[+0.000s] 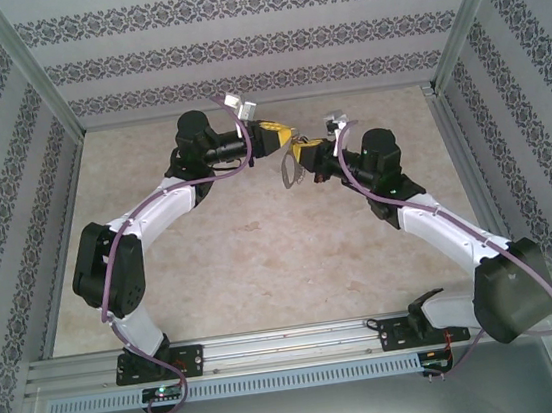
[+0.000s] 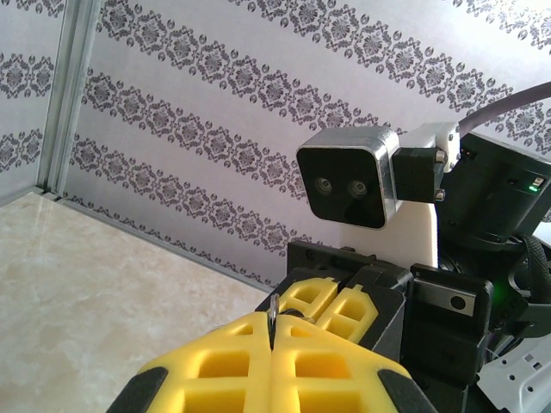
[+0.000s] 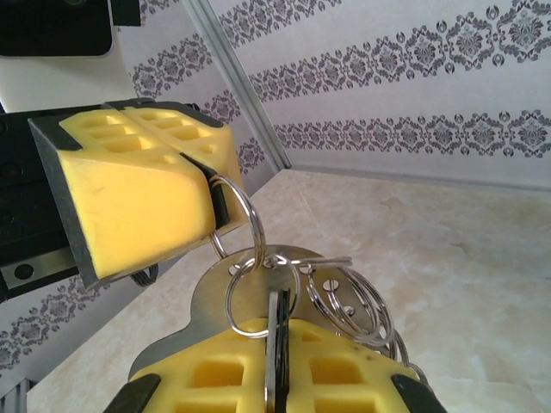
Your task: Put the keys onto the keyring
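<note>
My left gripper [image 1: 273, 138] and right gripper [image 1: 299, 148] meet tip to tip above the far middle of the table. The left gripper [image 3: 205, 181] is shut on a silver ring of the keyring [image 3: 250, 215]; a thin metal edge [image 2: 272, 308] pokes out between its yellow fingers [image 2: 224, 361]. The right gripper [image 3: 275, 325] is shut on a key [image 3: 277, 353] with a dark head, whose small pale loop [image 3: 231, 301] sits against the held ring. A flat metal plate [image 3: 194, 301] and several split rings [image 3: 353, 301] hang with them. A thin grey loop [image 1: 290, 171] dangles below both grippers.
The beige marble-look table [image 1: 262, 259] is walled by patterned panels [image 1: 235, 40] and aluminium posts [image 1: 33, 75]. The right wrist camera [image 2: 349, 176] sits close in front of the left gripper. Both arm bases are bolted to the rail [image 1: 273, 346] at the near edge.
</note>
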Available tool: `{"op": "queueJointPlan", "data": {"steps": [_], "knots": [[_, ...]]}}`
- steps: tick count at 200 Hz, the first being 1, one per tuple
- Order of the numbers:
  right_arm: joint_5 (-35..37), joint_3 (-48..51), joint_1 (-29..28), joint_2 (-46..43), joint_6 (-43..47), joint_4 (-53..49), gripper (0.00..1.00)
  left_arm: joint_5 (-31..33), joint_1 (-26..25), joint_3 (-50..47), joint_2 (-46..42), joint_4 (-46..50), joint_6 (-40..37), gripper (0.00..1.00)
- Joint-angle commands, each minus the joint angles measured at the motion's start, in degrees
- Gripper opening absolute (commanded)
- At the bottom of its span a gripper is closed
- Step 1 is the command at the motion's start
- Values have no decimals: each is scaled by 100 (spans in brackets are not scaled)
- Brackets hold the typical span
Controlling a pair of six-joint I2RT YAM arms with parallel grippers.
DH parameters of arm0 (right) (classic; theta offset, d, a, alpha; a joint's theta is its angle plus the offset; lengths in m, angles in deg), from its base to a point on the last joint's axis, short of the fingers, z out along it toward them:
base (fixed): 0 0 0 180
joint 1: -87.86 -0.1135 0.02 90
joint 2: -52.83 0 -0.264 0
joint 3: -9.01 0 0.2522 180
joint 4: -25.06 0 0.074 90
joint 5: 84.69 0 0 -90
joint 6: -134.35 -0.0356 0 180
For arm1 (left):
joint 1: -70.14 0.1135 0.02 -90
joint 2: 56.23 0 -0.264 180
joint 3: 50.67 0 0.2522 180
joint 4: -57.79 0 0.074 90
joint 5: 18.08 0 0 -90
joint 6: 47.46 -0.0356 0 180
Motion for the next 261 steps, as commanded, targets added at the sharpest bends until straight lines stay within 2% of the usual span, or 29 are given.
{"op": "queueJointPlan", "data": {"steps": [1,72,135,261], "knots": [[-209,60,66,-94,196,-96,0,25,-82,239,-194,-54,-156,0],[-792,-365,82,-16,551,-867,0,101,-78,240,-229,165,-380,0],[-669,-692,146,-15,853,-1525,0,348,-94,223,-446,1352,-1481,0],[-991,-1737,83,472,1289,-2429,0,338,-105,170,-528,1608,-1729,0]]}}
